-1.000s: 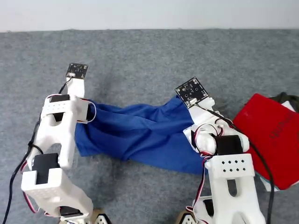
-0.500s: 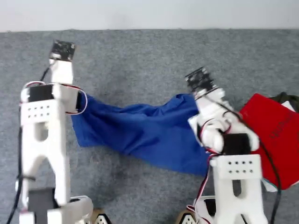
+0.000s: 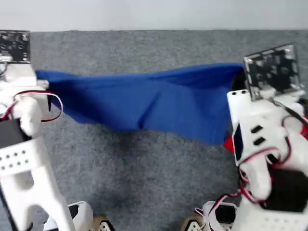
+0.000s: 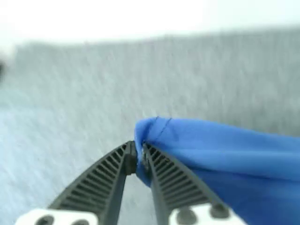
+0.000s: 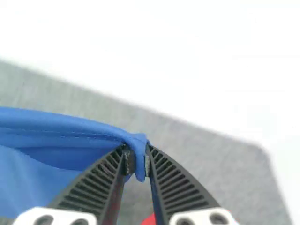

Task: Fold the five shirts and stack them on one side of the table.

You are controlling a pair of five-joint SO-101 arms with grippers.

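A blue shirt (image 3: 149, 101) hangs stretched in the air between the two arms, above the grey table (image 3: 144, 183). My left gripper (image 4: 139, 158) is shut on one corner of the blue shirt (image 4: 225, 154), at the left of the high view. My right gripper (image 5: 137, 161) is shut on the opposite corner of the blue shirt (image 5: 56, 145), at the right of the high view. The cloth sags a little in the middle. A red shirt (image 3: 229, 143) peeks out as a small patch from behind the right arm.
The grey carpet-like surface runs back to a white wall (image 3: 144, 14). Both white arm bodies (image 3: 24, 159) (image 3: 269, 159) stand tall at the left and right sides, with the table's middle open between them.
Both arms have risen and spread apart, lifting the blue shirt off the table and pulling it taut toward the far edge. The red shirt is now mostly covered by the right arm.
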